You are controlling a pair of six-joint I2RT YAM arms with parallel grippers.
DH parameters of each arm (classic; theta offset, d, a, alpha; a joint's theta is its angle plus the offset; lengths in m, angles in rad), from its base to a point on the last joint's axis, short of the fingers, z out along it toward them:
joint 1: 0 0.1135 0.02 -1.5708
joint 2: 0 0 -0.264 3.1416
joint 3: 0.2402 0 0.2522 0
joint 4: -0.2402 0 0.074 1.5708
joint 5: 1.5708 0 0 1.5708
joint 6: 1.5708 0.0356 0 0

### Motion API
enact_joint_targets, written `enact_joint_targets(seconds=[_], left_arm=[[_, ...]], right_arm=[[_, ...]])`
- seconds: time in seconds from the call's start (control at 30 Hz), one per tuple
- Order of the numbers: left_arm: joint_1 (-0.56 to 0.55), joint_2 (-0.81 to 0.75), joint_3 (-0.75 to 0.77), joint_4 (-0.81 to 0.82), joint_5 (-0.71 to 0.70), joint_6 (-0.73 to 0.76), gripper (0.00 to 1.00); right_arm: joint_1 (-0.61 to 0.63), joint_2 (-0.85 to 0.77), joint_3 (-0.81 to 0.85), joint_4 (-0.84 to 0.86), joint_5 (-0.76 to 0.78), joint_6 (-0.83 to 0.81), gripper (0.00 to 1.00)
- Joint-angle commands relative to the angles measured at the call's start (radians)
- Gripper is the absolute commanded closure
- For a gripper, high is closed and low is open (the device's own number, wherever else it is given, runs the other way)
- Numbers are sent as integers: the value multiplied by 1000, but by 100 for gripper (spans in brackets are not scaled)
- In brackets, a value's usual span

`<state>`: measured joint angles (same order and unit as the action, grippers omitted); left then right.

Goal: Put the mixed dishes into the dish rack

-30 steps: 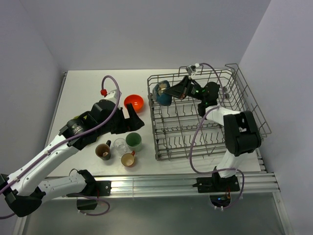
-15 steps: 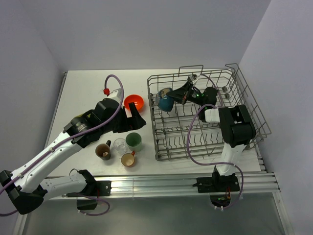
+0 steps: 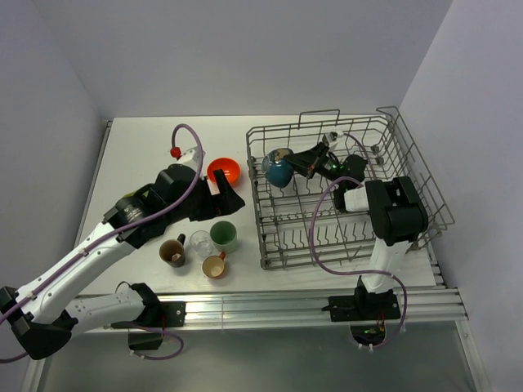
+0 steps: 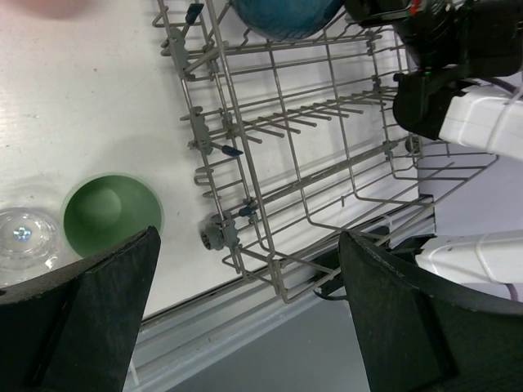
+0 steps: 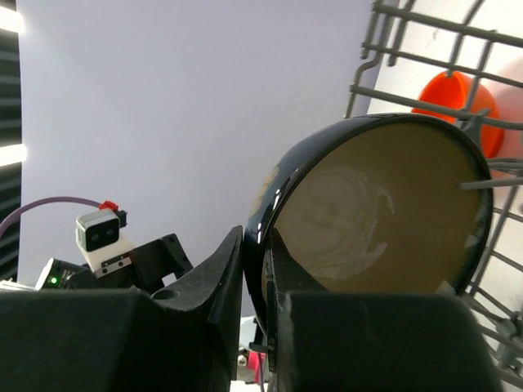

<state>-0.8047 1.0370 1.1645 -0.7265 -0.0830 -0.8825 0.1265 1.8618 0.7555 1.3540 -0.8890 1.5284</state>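
Right gripper (image 5: 255, 269) pinches the tilted blue-and-cream bowl (image 5: 376, 212) by its rim inside the dish rack (image 3: 302, 220) by the tabletop's right edge. Left gripper (image 4: 249, 237) gapes wide near the pale green cup (image 4: 110, 214).

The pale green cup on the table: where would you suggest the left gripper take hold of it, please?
Probably its rim, from above, on the side away from the clear glass: the pale green cup stands upright, mouth open, glass close beside.
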Motion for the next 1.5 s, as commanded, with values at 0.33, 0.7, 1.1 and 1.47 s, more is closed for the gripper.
enact_joint_targets(seconds=[0.33,0.7,1.1,1.47], left_arm=[[-1,-20,-34,84,25,-32,2],[16,156,23,50,-75,-42,1],[223,340,144,30,-34,-12,2],[288,414,169,78,48,19,1]], right_arm=[[-91,46,-61,281,-42,-4,52],[-84,-104,5,84,-105,-124,32],[2,-178,445,-1473,148,-997,30],[13,-144,306,-1308,128,-961,24]])
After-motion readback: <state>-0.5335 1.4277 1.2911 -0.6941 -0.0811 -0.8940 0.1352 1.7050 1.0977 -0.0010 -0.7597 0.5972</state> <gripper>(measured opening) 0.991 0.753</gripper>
